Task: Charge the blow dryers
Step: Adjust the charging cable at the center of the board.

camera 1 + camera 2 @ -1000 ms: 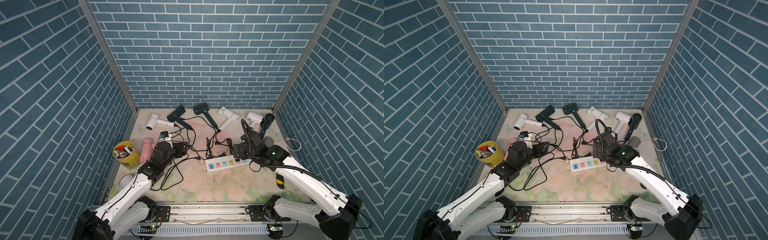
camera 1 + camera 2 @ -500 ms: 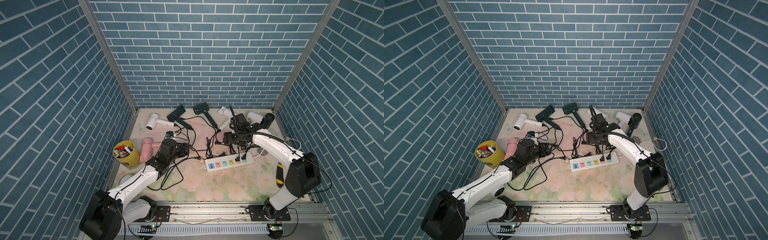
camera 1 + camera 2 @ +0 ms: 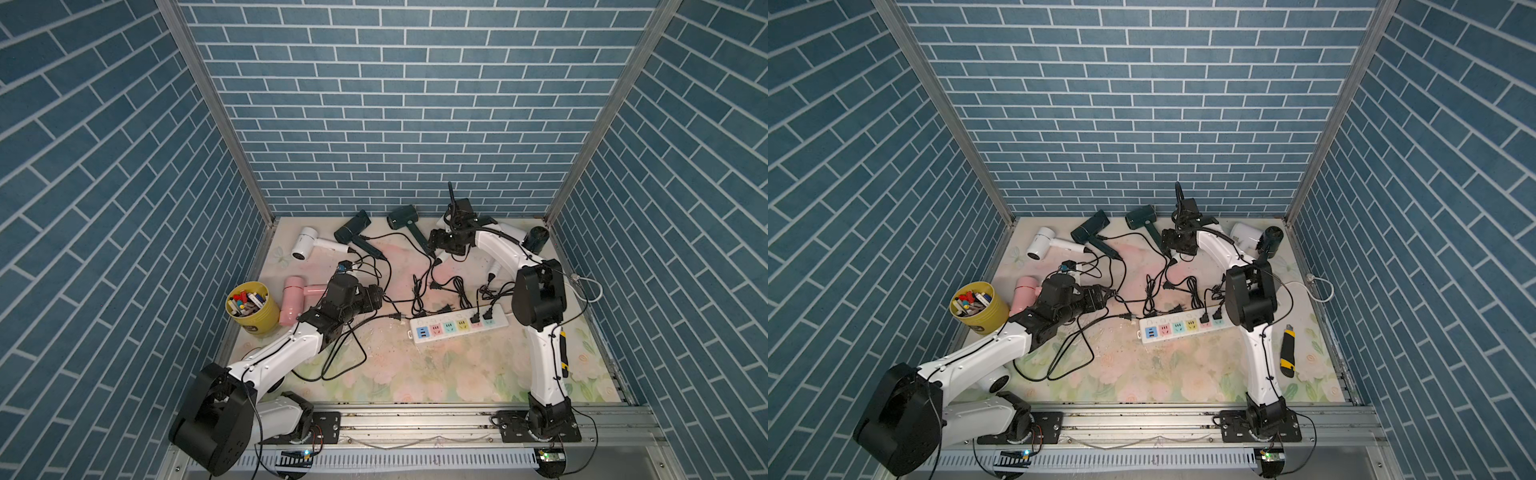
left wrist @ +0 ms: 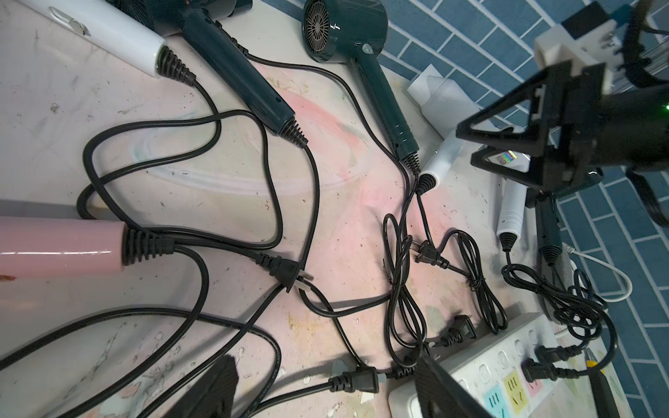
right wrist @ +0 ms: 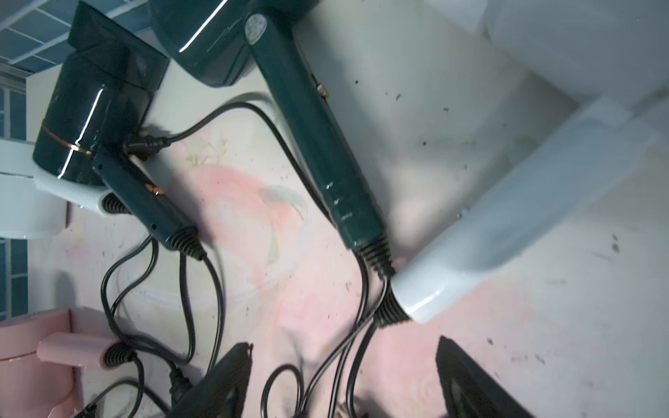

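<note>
Several blow dryers lie along the back of the table: a white one (image 3: pixel 307 247), two dark green ones (image 3: pixel 353 226) (image 3: pixel 402 218), a white one (image 3: pixel 293 299), and a white one (image 3: pixel 1246 235) beside a black one (image 3: pixel 1271 241). Their black cords tangle toward the power strip (image 3: pixel 457 328), where two plugs sit in sockets. My left gripper (image 4: pixel 327 383) is open, low over a loose black plug (image 4: pixel 356 380) next to the strip. My right gripper (image 5: pixel 344 380) is open over cords, just off a white dryer handle (image 5: pixel 488 239) and a green dryer's handle (image 5: pixel 315 144).
A yellow cup of small items (image 3: pixel 251 307) stands at the left edge beside the pink dryer. A yellow-and-black utility knife (image 3: pixel 1287 345) lies at the right front. A white cable (image 3: pixel 1320 291) loops at the right wall. Blue brick walls close in three sides.
My right arm left the power strip and reached back to the dryers by the rear wall. My left gripper edged forward along the cords toward the strip.
</note>
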Robot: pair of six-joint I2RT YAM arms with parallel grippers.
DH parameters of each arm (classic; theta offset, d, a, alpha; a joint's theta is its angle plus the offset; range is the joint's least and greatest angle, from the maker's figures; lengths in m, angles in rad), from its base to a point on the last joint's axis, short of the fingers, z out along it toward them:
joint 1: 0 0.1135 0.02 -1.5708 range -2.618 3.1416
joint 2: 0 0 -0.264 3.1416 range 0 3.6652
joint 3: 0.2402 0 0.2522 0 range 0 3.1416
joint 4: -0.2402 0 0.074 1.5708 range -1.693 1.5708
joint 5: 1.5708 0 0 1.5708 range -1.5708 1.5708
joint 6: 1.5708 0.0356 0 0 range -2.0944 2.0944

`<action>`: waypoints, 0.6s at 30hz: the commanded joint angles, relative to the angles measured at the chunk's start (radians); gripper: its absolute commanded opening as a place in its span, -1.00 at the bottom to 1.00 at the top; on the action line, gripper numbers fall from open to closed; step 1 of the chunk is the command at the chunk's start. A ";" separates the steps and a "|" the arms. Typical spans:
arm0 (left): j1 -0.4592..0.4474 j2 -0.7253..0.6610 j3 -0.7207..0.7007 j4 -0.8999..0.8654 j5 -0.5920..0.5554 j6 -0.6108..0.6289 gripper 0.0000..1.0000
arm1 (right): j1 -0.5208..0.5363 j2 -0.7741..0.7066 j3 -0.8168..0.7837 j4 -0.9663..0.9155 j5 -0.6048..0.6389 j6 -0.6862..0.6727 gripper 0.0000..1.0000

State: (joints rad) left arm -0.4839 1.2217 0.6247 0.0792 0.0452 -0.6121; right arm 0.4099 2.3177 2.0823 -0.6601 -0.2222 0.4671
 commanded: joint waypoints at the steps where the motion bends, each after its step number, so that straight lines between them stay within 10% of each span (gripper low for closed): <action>1: 0.007 -0.014 0.028 -0.019 -0.008 0.020 0.63 | -0.014 0.125 0.173 -0.098 -0.035 0.015 0.67; 7: 0.009 -0.014 0.032 -0.025 -0.008 0.021 0.63 | -0.013 0.329 0.436 -0.185 -0.092 0.060 0.67; 18: 0.009 -0.030 0.029 -0.029 -0.011 0.022 0.63 | 0.106 0.323 0.318 -0.123 -0.144 0.094 0.65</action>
State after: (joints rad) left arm -0.4828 1.2098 0.6338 0.0647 0.0448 -0.6048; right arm 0.4660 2.6419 2.4443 -0.7521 -0.3344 0.5282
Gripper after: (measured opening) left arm 0.817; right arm 0.826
